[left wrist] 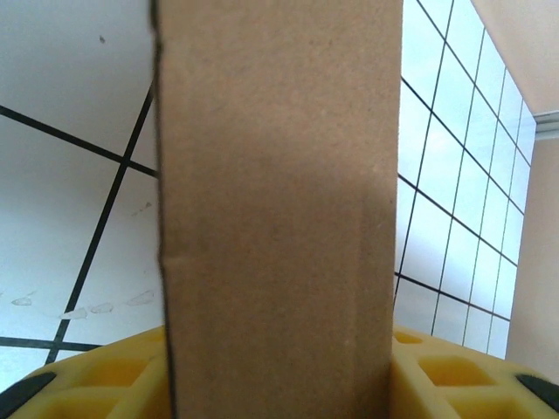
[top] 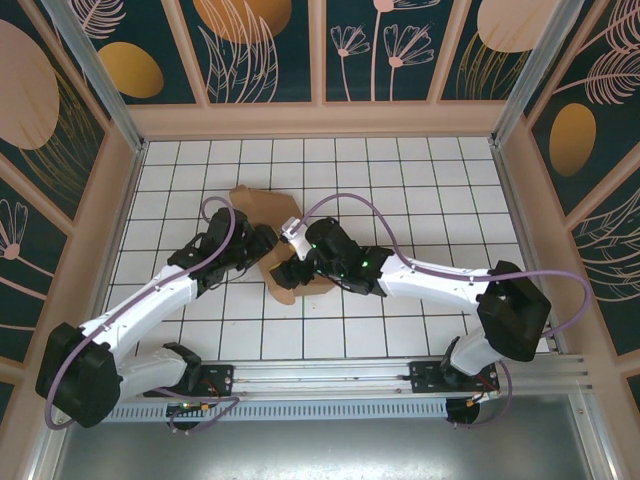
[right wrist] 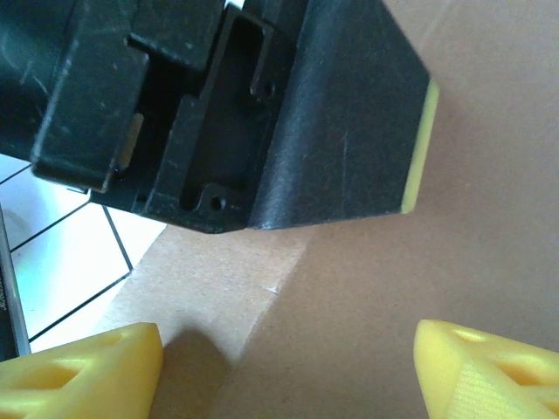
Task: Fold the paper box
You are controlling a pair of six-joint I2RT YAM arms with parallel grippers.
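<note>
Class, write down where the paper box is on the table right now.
From above, the paper box lies near the middle of the tiled table, slightly left, partly hidden where the left arm and right arm meet over it.

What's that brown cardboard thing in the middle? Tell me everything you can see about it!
The paper box is plain brown cardboard with no print. It is a cut-out sheet with rounded flaps, not yet a finished box. It lies in the middle of the white tiled table, mostly hidden under both arms. One strip of it stands up between the yellow fingers of the left gripper. The right gripper is open over a flat panel with a fold line.
</note>
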